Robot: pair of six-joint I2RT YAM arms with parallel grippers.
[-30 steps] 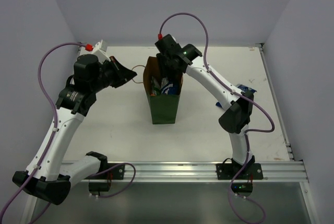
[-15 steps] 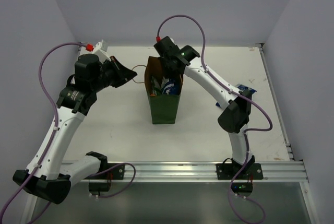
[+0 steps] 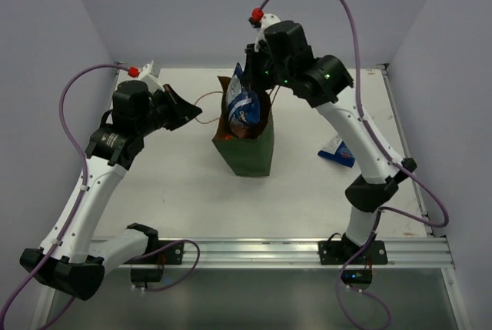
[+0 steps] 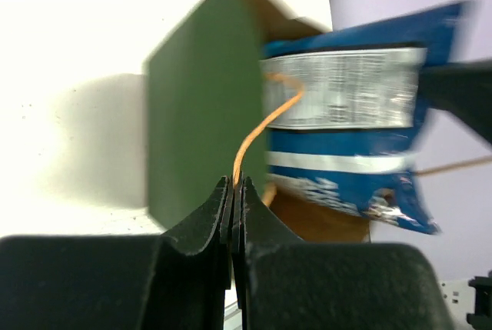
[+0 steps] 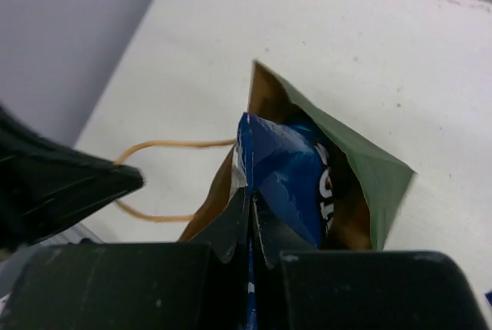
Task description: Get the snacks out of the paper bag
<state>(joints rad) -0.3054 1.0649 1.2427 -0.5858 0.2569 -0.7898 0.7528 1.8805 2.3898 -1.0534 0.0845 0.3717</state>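
One dark green paper bag, two blue snack packets, two robot hands.

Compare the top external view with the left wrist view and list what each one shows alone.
Top external only: a second blue packet lying on the table, right of the paper bag. Left wrist only: the snack's silver panel. Both: the green paper bag with the blue snack bag half out, plus the left gripper shut on the orange loop handle.
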